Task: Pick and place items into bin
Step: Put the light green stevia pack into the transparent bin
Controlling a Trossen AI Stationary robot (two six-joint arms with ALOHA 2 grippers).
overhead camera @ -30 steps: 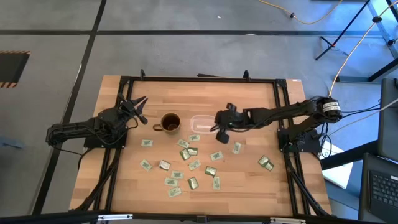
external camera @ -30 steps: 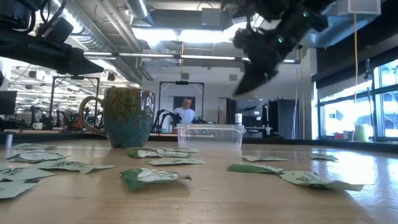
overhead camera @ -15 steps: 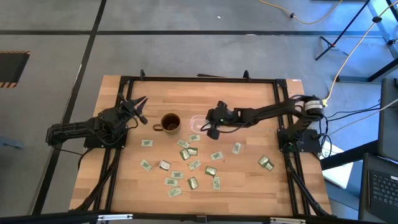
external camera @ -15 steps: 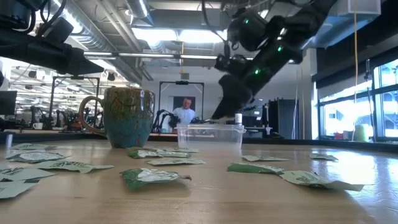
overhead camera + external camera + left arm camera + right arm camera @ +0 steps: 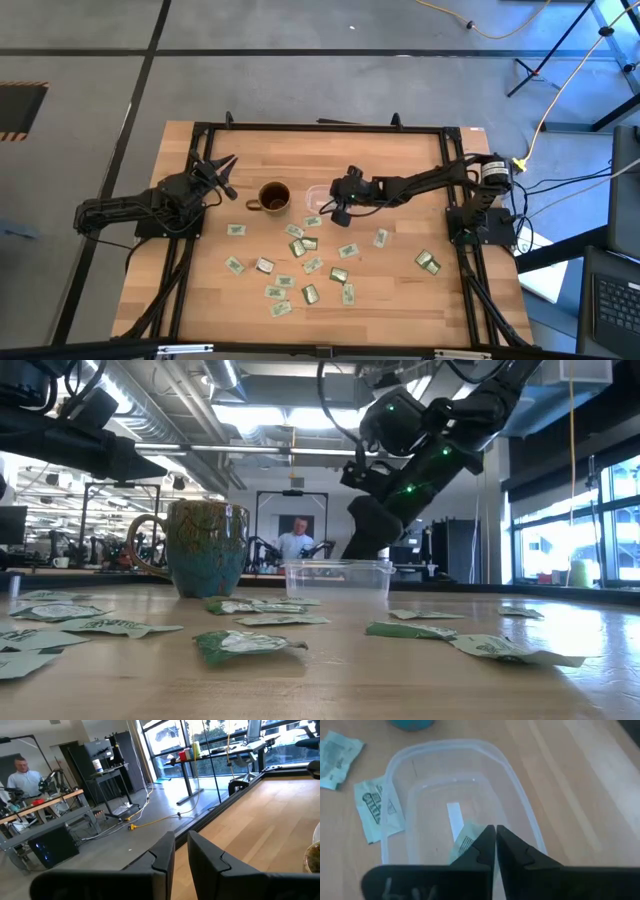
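The clear plastic bin (image 5: 457,805), a shallow rectangle with rounded corners, sat directly under the right gripper (image 5: 495,851). One pale green and white packet (image 5: 465,842) showed at the gripper's tips, over the bin's floor; whether it was pinched or lying loose could not be told. Two more packets (image 5: 379,810) lay flat just outside the bin's wall. The other packets (image 5: 310,266) were scattered flat on the worktop (image 5: 400,290), nearer the front edge than the gripper.

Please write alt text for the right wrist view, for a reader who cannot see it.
The right pincer hangs over a shallow clear plastic bin on a wooden table, its dark fingers nearly together with a small pale green packet at their tips. Two more packets lie beside the bin.
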